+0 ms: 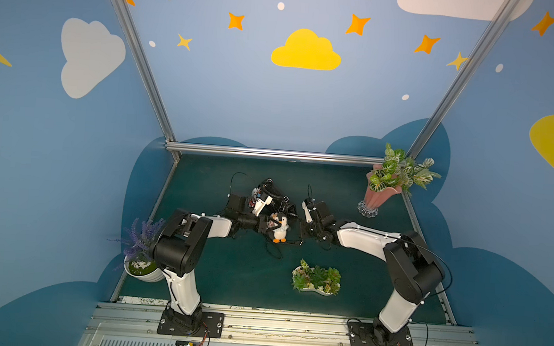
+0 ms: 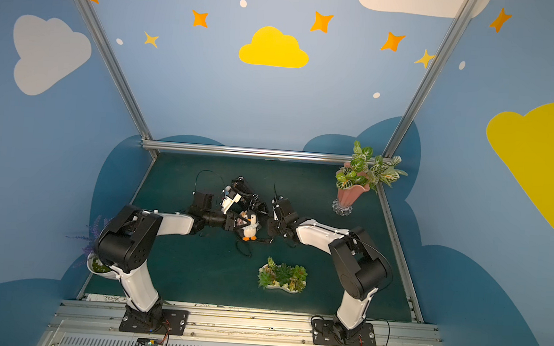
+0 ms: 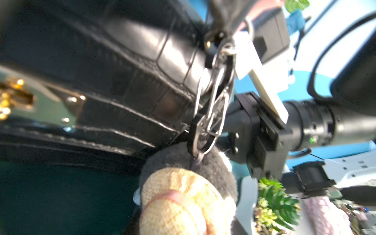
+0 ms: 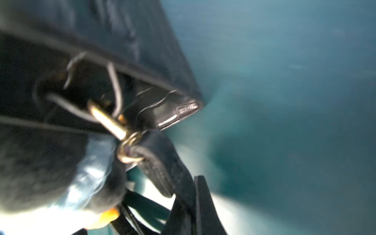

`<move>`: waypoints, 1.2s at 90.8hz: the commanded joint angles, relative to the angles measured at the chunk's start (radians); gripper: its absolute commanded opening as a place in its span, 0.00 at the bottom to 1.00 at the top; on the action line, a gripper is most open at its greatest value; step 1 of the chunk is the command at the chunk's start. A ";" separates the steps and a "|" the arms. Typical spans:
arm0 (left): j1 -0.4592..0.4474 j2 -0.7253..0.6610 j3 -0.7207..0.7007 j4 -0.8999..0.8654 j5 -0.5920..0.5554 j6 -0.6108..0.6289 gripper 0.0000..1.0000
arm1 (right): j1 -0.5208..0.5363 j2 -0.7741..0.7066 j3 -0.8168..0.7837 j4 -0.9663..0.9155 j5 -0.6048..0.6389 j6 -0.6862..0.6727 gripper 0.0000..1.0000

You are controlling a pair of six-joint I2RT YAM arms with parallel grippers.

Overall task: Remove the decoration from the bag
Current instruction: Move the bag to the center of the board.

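The black glossy bag (image 1: 276,193) (image 2: 247,191) lies mid-table on the green mat. Its decoration, a plush penguin (image 1: 280,229) (image 2: 250,227) in a straw hat (image 3: 183,203), hangs by a silver clip (image 3: 211,114) from the bag's (image 3: 122,71) corner ring. My left gripper (image 1: 272,226) (image 3: 191,203) is at the penguin's head. My right gripper (image 1: 300,229) (image 4: 191,203) is shut on the bag's black leather strap tab (image 4: 162,162), just beside the bag's (image 4: 142,40) corner.
A white tray of succulents (image 1: 316,278) sits near the front, close to the right arm. A pink vase with leaves (image 1: 381,194) stands at the back right, and a lavender pot (image 1: 141,261) at the left edge. The thin shoulder strap (image 1: 273,250) loops over the mat below the penguin.
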 commanded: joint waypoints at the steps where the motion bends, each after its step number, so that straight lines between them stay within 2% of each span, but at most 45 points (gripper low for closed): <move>1: -0.063 -0.052 -0.035 0.105 -0.020 -0.081 0.49 | -0.059 -0.074 -0.057 -0.112 -0.006 -0.068 0.00; 29: -0.319 -0.050 -0.045 0.206 -0.298 -0.182 0.50 | -0.209 -0.205 -0.166 -0.182 0.013 -0.119 0.00; 42: -0.402 -0.012 -0.025 0.263 -0.372 -0.215 0.49 | -0.270 -0.284 -0.213 -0.181 0.003 -0.107 0.00; 58: -0.423 -0.011 -0.031 0.280 -0.460 -0.222 0.58 | -0.323 -0.423 -0.252 -0.222 -0.030 -0.073 0.33; 73: -0.422 -0.082 -0.090 0.273 -0.524 -0.182 0.86 | -0.324 -0.572 -0.247 -0.305 -0.076 -0.006 0.58; 88: -0.421 -0.200 -0.141 0.219 -0.559 -0.138 1.00 | -0.267 -0.677 -0.217 -0.365 -0.120 0.162 0.61; 109: -0.419 -0.360 -0.165 0.096 -0.581 -0.066 1.00 | -0.015 -0.740 -0.189 -0.352 0.136 0.391 0.56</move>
